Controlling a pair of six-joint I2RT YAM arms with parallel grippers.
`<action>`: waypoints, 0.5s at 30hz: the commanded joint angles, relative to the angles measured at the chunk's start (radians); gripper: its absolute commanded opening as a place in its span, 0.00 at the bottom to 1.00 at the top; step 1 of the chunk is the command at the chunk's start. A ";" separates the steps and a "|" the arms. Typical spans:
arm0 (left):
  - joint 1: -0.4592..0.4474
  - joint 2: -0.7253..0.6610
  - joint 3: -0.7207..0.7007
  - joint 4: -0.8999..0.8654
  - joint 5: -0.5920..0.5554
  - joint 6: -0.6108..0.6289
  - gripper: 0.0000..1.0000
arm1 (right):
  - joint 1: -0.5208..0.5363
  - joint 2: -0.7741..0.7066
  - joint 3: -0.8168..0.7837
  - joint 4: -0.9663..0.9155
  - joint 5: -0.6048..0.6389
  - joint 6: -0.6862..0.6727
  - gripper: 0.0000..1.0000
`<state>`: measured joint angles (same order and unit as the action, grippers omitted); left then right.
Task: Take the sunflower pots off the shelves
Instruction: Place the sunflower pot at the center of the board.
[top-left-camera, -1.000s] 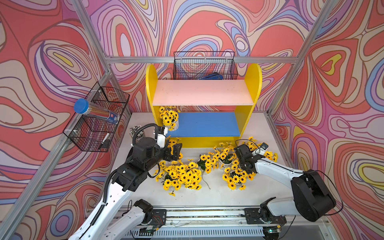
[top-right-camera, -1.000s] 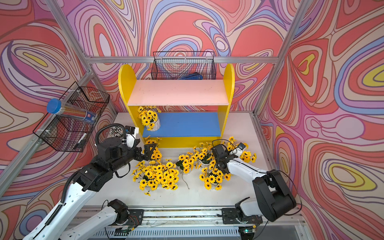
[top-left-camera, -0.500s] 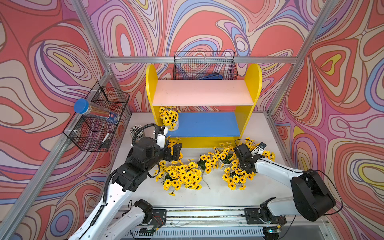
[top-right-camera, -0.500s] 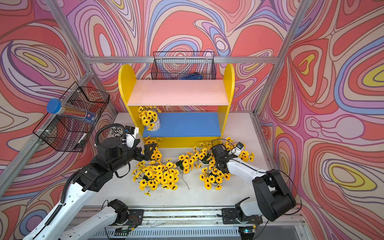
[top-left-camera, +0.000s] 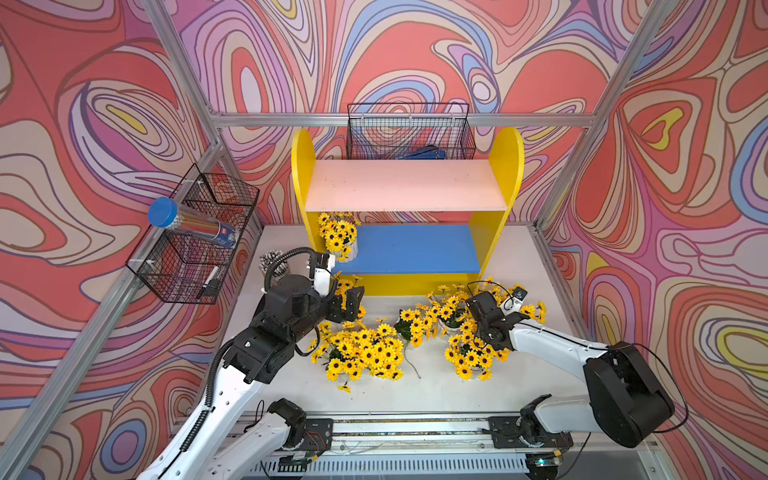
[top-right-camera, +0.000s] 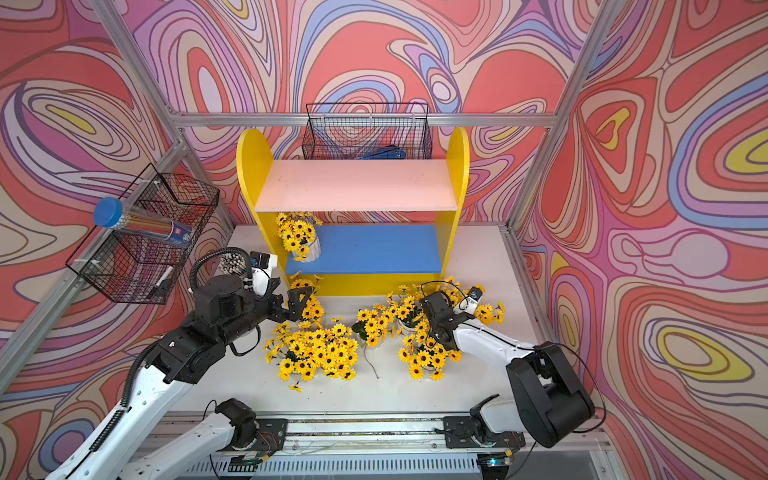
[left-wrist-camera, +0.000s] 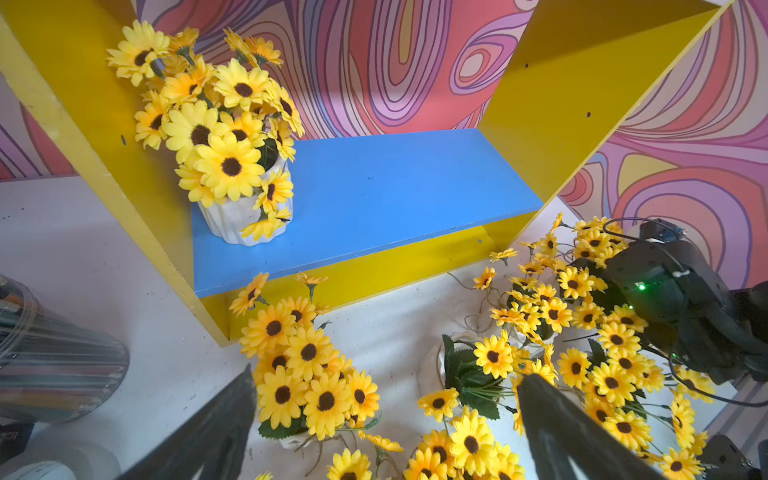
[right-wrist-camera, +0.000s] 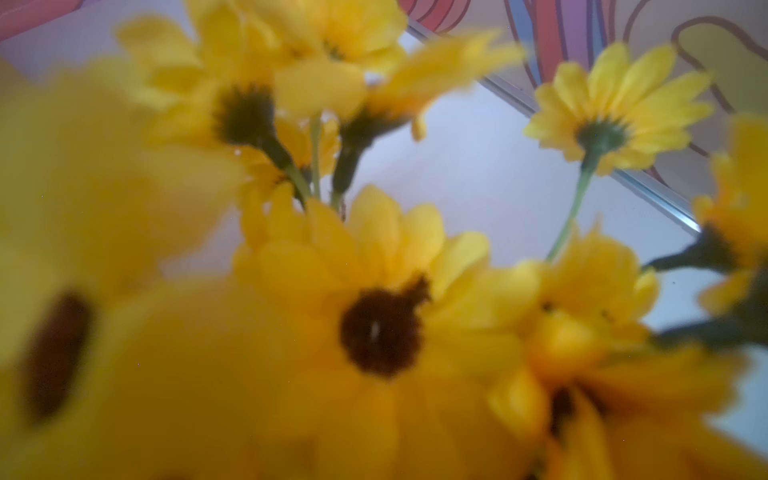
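The shelves (top-left-camera: 405, 185) (top-right-camera: 357, 185) stand at the back: the pink upper board is bare, and one sunflower pot (top-left-camera: 338, 237) (left-wrist-camera: 232, 166) stands upright at the left end of the blue lower board (left-wrist-camera: 395, 195). Several more sunflower pots (top-left-camera: 361, 349) (top-right-camera: 419, 349) lie and stand on the table in front of the unit. My left gripper (top-left-camera: 349, 299) (left-wrist-camera: 386, 415) hovers open over the left-hand bunch, holding nothing. My right gripper (top-left-camera: 482, 332) is sunk among the right-hand flowers. Its wrist view shows only blurred blooms (right-wrist-camera: 374, 324), so its jaws are hidden.
A black wire basket (top-left-camera: 195, 237) with a blue-capped tube hangs on the left frame, and another basket (top-left-camera: 409, 133) hangs behind the shelves. A clear cup of pencils (top-left-camera: 272, 262) (left-wrist-camera: 54, 353) stands left of the unit. The table's front strip (top-left-camera: 415, 395) lies bare.
The right wrist has shifted a little to the left among the flowers. The left arm has not moved.
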<state>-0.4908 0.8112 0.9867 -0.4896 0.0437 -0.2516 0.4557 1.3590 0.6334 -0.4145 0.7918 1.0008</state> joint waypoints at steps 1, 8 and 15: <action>0.000 -0.010 -0.013 0.010 -0.008 -0.002 1.00 | 0.018 -0.061 0.003 0.000 0.013 -0.011 0.98; 0.001 -0.012 -0.013 0.011 -0.005 0.002 1.00 | 0.021 -0.255 0.058 -0.188 0.076 -0.048 0.98; 0.000 -0.011 -0.012 0.010 0.007 -0.001 1.00 | 0.020 -0.331 0.107 -0.328 0.087 -0.046 0.98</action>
<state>-0.4911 0.8112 0.9859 -0.4896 0.0437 -0.2512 0.4725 1.0508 0.7185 -0.6483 0.8494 0.9661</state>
